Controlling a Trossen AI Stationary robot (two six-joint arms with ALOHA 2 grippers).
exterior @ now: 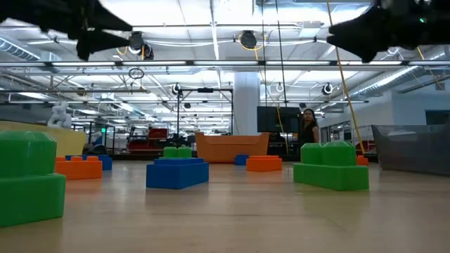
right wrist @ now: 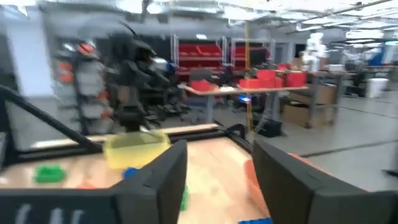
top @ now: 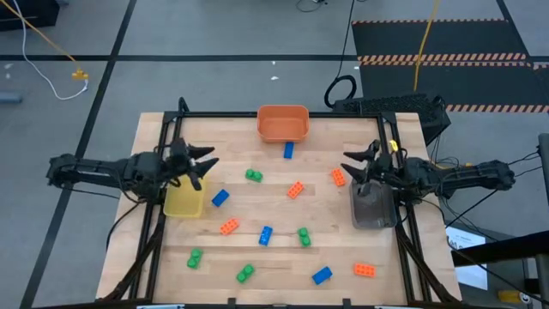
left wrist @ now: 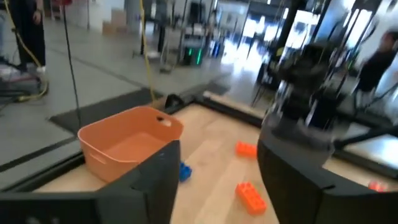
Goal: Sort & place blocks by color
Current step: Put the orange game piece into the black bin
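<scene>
Both the left gripper (top: 202, 163) and the right gripper (top: 354, 163) hung open and empty above the table's side edges, blocks (top: 265, 234) scattered between them, neither arm evidently nearer.

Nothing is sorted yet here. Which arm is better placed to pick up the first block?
Probably the right. The right gripper hangs open close beside an orange block. The left gripper, also open, has a blue block nearest, somewhat farther off.
</scene>
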